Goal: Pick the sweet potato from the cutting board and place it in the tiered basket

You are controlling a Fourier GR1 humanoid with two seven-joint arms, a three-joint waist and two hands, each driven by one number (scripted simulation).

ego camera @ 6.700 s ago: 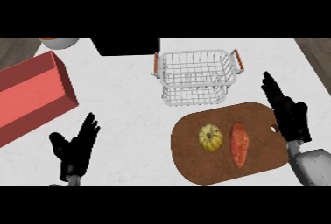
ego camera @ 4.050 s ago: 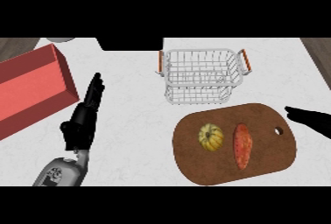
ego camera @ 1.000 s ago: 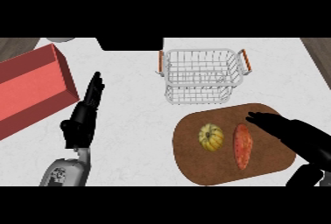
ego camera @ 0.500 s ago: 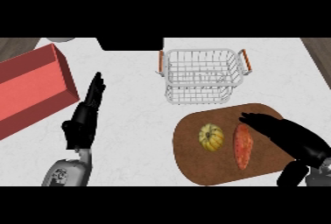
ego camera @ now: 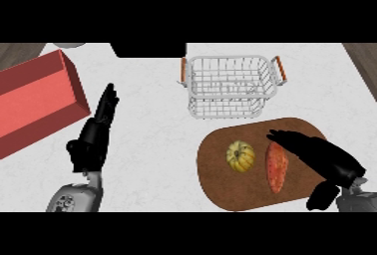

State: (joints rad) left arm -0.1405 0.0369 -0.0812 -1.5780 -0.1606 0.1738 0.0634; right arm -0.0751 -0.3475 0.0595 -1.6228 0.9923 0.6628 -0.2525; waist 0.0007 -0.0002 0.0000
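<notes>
An orange sweet potato [ego camera: 277, 165] lies lengthwise on the brown cutting board [ego camera: 228, 191], to the right of a small yellow squash [ego camera: 241, 156]. My right hand [ego camera: 318, 156] hovers just right of the sweet potato, fingers straight and pointing up-left over its top end, thumb down at the board's lower right edge. Nothing is held in it. The white wire tiered basket [ego camera: 231, 84] with orange handles stands behind the board. My left hand [ego camera: 93, 134] rests open at the left, fingers up.
A red rectangular bin [ego camera: 33, 102] lies at the far left. A dark object [ego camera: 148, 49] sits at the back edge, left of the basket. White marbled counter [ego camera: 151, 149] stretches between my left hand and the board.
My right hand has come in from the right over the cutting board and slid closer to the sweet potato. The left hand has stayed still in the last second.
</notes>
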